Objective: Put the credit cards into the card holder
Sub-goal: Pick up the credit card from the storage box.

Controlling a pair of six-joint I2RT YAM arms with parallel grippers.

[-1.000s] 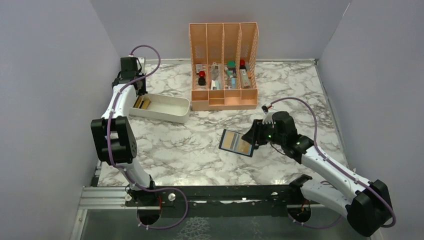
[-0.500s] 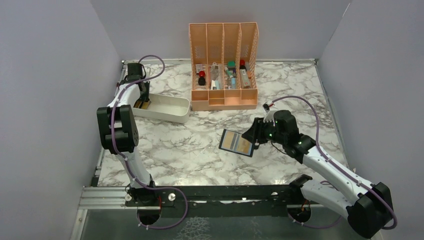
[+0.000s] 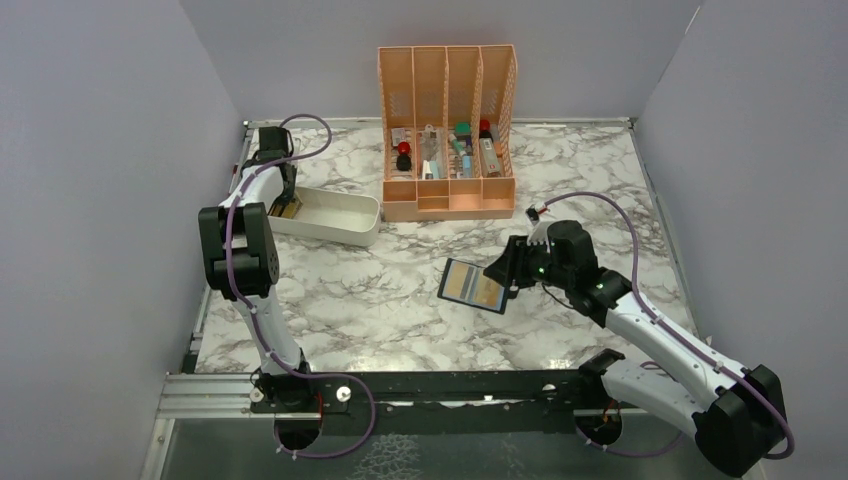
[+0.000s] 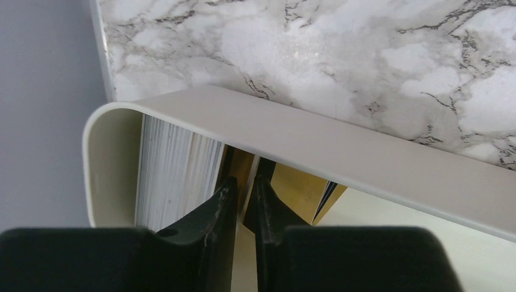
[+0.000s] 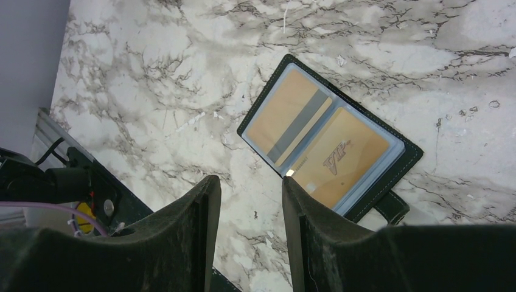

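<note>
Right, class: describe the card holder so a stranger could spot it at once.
Start at the tall orange organiser at the back of the marble table. In front of it, by the right gripper, lies the card holder. It alone is flat, black-edged and open, showing two tan cards.

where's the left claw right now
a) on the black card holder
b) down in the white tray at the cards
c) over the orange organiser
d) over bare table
b: the wrist view shows the left claw reaching past the rim of the white tray, its tips at the cards standing on edge in the tray's end.
</note>
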